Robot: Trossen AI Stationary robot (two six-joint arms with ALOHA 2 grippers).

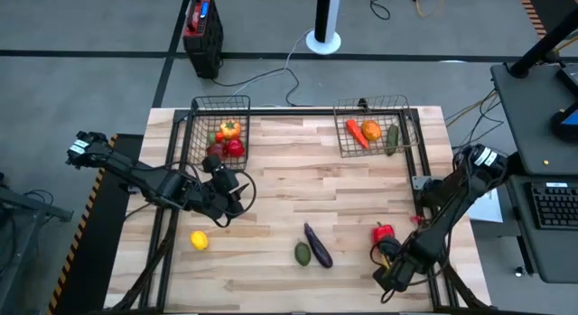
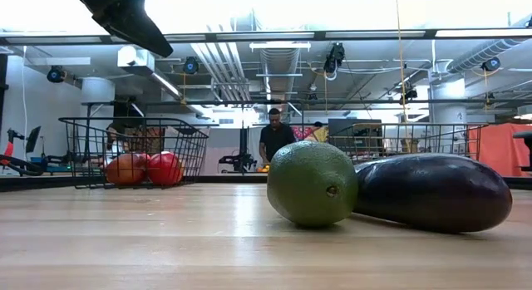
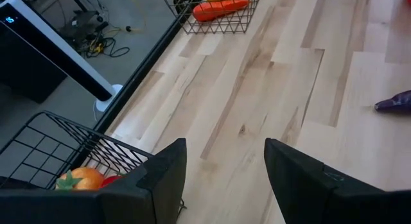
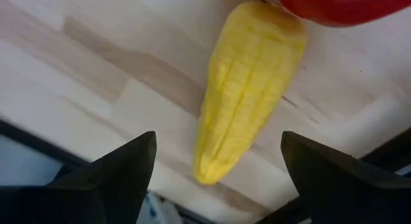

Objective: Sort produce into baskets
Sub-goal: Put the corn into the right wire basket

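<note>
The right tool hangs low over the corn at the table's near right edge, fingers spread wide either side of it, seemingly lined up for a grasp. The left tool, half apart and empty, hovers beside the left basket, probably after a drop. An avocado, eggplant and lemon await sorting; the right basket holds a carrot.

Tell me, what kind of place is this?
Probably a robotics lab or workshop in a big industrial hall. Two robot arms work at a wooden table with toy produce and wire baskets, cables trail over the grey floor, and exposed ducts and ceiling lights run overhead.
</note>
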